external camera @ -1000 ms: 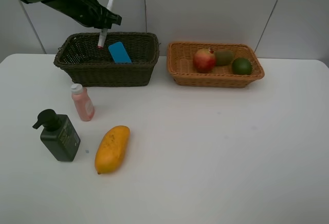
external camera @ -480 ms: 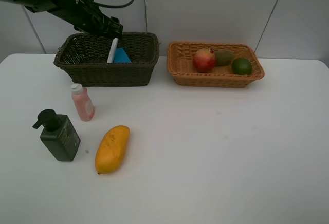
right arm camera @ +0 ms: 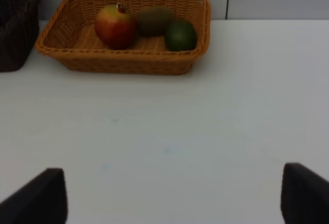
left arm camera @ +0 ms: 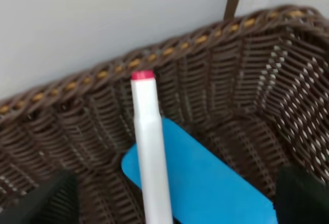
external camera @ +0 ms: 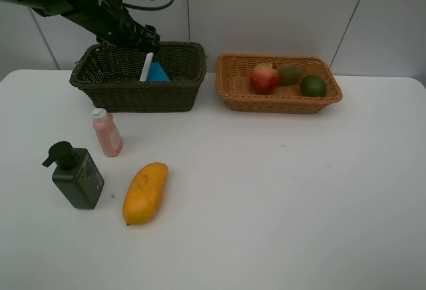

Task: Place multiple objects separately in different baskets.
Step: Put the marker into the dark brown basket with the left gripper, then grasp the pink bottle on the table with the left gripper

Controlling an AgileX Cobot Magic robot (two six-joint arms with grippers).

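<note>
- White with a pink tip, the marker (external camera: 146,66) leans tilted inside the dark basket (external camera: 170,94), clear of both jaws. In the left wrist view its pink tip points toward the woven wall.
- The marker lies partly across the blue eraser block (external camera: 158,72), which is in the same basket.
- The left gripper (external camera: 145,38) hangs just above the back rim of the dark basket. Its jaws are spread wide with nothing between them.
- The orange-tan basket (external camera: 279,102) sits just beside the dark one. It holds the red-green pomegranate (external camera: 264,78), the kiwi (external camera: 289,74) and the lime (external camera: 313,86) in a row.
- On the white bench (external camera: 266,203), in front of the dark basket, the pink bottle (external camera: 106,132) stands upright.
- The dark-green pump bottle (external camera: 78,177) stands nearer the front edge, with the yellow-orange mango (external camera: 145,193) lying beside it.
- The right gripper (right arm camera: 169,196) hovers over bare bench facing the orange-tan basket, its jaws wide and holding nothing.
</note>
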